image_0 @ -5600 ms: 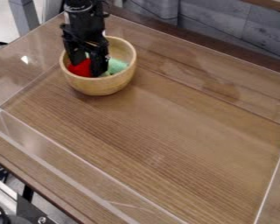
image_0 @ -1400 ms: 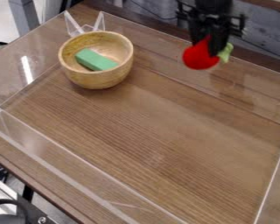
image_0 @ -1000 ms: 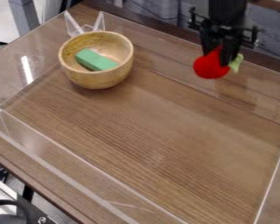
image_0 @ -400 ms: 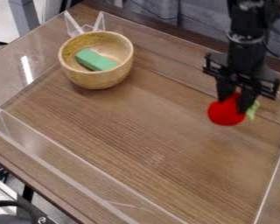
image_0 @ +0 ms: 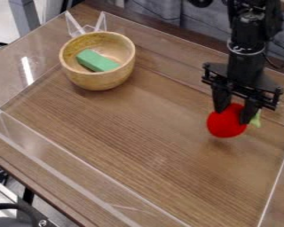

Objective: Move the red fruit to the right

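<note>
While lying low at the right side of the brown wooden tabletop (image_0: 132,133), the small bright red rounded fruit (image_0: 227,123) with a pale green leafy tip is sitting between the black gripper (image_0: 238,113) fingers, which are pointing down around it; whether they are gripping cannot be told. Far left, a round wooden bowl (image_0: 99,62) is holding a flat green block (image_0: 98,60).

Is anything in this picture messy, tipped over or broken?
No, nothing stands out. The wooden bowl sits upright with the green block inside, and the red fruit is at the tool on the right.
</note>
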